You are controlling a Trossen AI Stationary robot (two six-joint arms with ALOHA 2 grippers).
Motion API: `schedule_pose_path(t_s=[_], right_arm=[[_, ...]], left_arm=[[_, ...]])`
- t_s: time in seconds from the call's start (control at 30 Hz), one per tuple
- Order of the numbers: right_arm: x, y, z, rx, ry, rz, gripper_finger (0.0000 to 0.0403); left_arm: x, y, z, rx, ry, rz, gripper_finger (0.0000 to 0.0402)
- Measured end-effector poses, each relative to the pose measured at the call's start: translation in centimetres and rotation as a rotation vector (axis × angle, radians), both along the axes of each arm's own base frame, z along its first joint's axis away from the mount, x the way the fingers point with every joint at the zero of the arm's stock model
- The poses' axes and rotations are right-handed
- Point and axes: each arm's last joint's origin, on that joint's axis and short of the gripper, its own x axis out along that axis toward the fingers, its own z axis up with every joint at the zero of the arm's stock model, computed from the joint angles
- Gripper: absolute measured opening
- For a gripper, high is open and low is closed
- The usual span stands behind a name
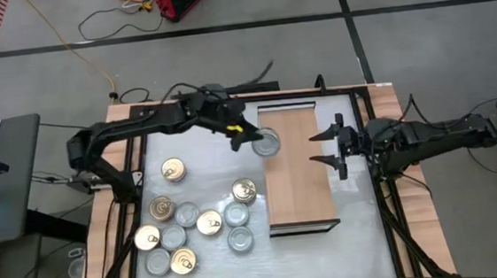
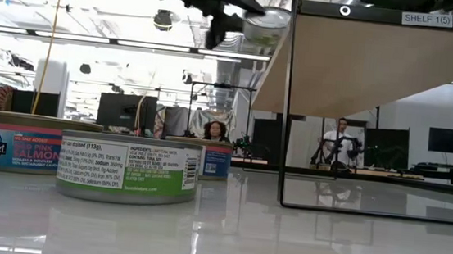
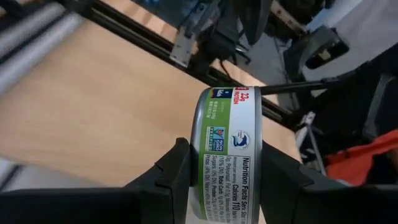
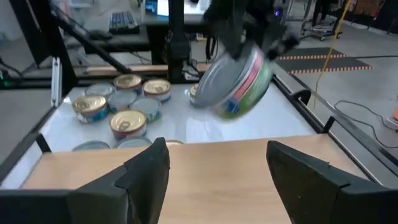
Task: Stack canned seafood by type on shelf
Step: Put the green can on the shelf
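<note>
My left gripper is shut on one silver-lidded tin of canned seafood with a green and white label, at the left edge of the light-wood shelf. In the right wrist view that tin hangs tilted above the board. Several more tins, gold-lidded and silver-lidded, stand on their bases on the white tabletop left of the shelf. My right gripper is open over the shelf's right side with nothing between its fingers. My left gripper pinches the tin's two flat ends between its two fingers, the labelled side wall facing the wrist camera. The fingers come from the table's left, slanting slightly down. The tin is lifted clear and tilted.
The shelf board is raised on a thin dark frame above the tabletop, with open room beneath it. The nearest tins stand close to the low camera. Black rails border the table. People are in the room beyond.
</note>
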Motion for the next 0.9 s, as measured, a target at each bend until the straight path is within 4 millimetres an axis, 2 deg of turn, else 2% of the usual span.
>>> schedule_pose_path(t_s=[0.17,0.37,0.5,0.6,0.73,0.8,0.9], right_arm=[[-0.3,0.0,0.0,0.004,0.004,0.001,0.0295],[-0.3,0.0,0.0,0.005,0.001,0.002,0.0295],[-0.3,0.0,0.0,0.006,0.0,0.004,0.0295],[-0.3,0.0,0.0,0.012,0.0,0.002,0.0295],[-0.3,0.0,0.0,0.013,0.0,0.002,0.0295],[-0.3,0.0,0.0,0.019,-0.001,0.001,0.0295],[-0.3,0.0,0.0,0.023,-0.001,0.0,0.0295]], left_arm=[[2.5,0.4,-1.4,-0.03,0.026,0.005,0.0133],[4.9,0.4,-1.1,0.012,0.064,0.021,0.0133],[6.3,0.5,-1.9,0.026,0.117,0.03,0.0137],[7.1,0.3,-2.5,0.068,0.152,0.038,0.0163],[7.5,0.2,-2.7,0.143,0.169,0.057,0.0223],[7.5,0.2,-2.5,0.21,0.165,0.067,0.0251],[6.9,0.2,-1.3,0.306,0.144,0.091,0.0285]])
